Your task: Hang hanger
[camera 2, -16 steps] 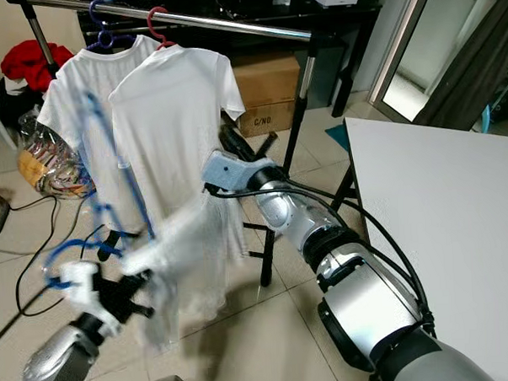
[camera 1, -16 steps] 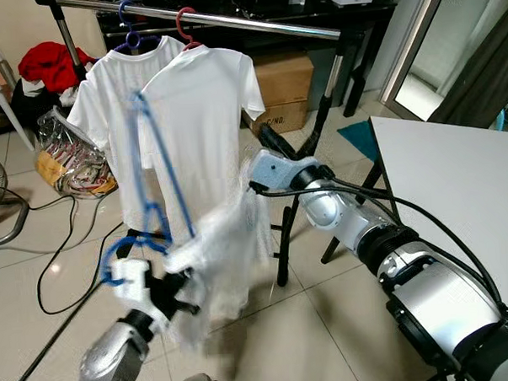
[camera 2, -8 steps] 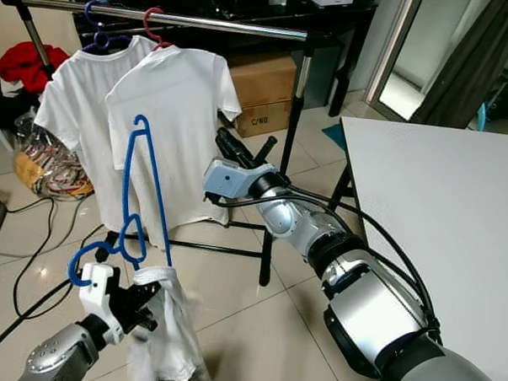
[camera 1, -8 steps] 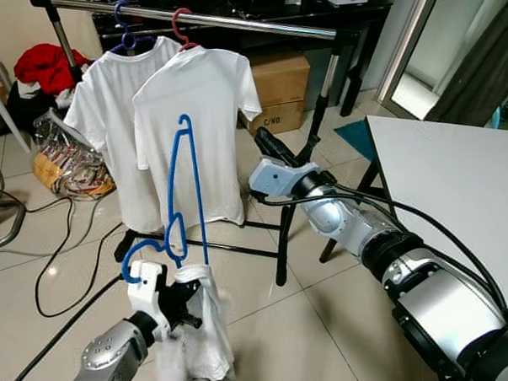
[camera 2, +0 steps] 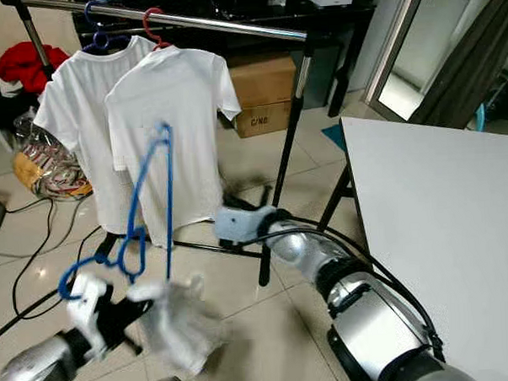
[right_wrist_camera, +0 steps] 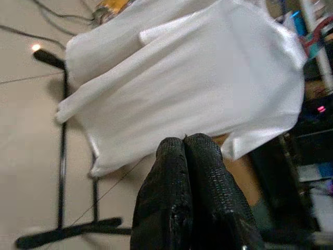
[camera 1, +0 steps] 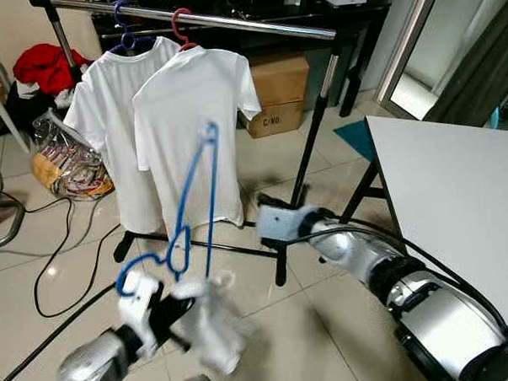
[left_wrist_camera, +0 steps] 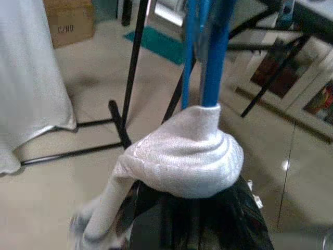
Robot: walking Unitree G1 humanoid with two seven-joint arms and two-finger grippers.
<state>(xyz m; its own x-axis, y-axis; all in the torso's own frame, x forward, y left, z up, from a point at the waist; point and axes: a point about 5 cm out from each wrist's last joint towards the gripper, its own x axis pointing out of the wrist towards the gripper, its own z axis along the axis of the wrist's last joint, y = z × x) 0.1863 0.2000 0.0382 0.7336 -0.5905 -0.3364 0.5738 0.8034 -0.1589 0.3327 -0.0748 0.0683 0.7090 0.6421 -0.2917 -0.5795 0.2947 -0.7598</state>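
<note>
My left gripper (camera 1: 176, 305) is low at the front left, shut on a blue hanger (camera 1: 195, 189) that stands up, leaning right. A white garment (camera 1: 216, 320) is bunched at the hanger's base, over the fingers; in the left wrist view the same garment (left_wrist_camera: 182, 159) caps the blue hanger's rods (left_wrist_camera: 210, 57). Beyond it a metal rail (camera 1: 230, 21) carries two white T-shirts (camera 1: 197, 134) on a purple and a red hanger. My right gripper (right_wrist_camera: 184, 143) is shut and holds nothing, pointing at the T-shirts; it hovers blurred near the rack's post (camera 1: 313, 146).
The rack's black base bars (camera 1: 240, 248) lie on the tiled floor. A white table (camera 1: 456, 182) stands at the right. A cardboard box (camera 1: 279, 88) sits behind the rack, and at the left are a bag (camera 1: 63, 161), red cloth (camera 1: 50, 60) and floor cables (camera 1: 46, 250).
My right arm has dropped lower and closer. The blue hanger has swung from the left and now leans right, and the white garment has gathered at its base.
</note>
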